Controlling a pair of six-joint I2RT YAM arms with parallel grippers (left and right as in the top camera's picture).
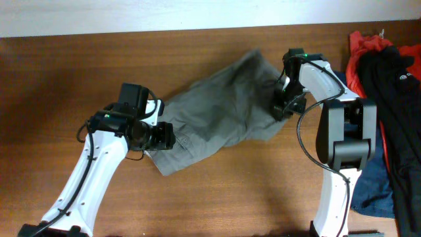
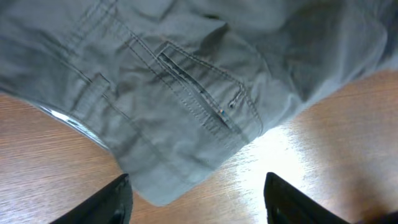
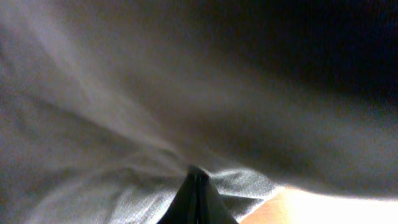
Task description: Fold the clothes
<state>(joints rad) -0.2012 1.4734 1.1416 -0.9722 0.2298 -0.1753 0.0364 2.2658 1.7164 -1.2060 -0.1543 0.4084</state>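
The grey-olive clothes (image 1: 217, 112) lie crumpled across the middle of the wooden table, with a stitched pocket showing in the left wrist view (image 2: 186, 74). My left gripper (image 1: 164, 136) is open and empty at the garment's lower left corner; its fingers (image 2: 198, 182) hover over that corner, well above the wood. My right gripper (image 1: 281, 108) is at the garment's right edge. In the right wrist view its fingers (image 3: 197, 173) are pressed together, and folds of the fabric (image 3: 124, 124) run into the tip.
A pile of red and black garments (image 1: 388, 66) lies at the table's right edge, with a navy blue cloth (image 1: 375, 191) below it. Bare wooden table (image 1: 66, 79) shows to the left and along the front.
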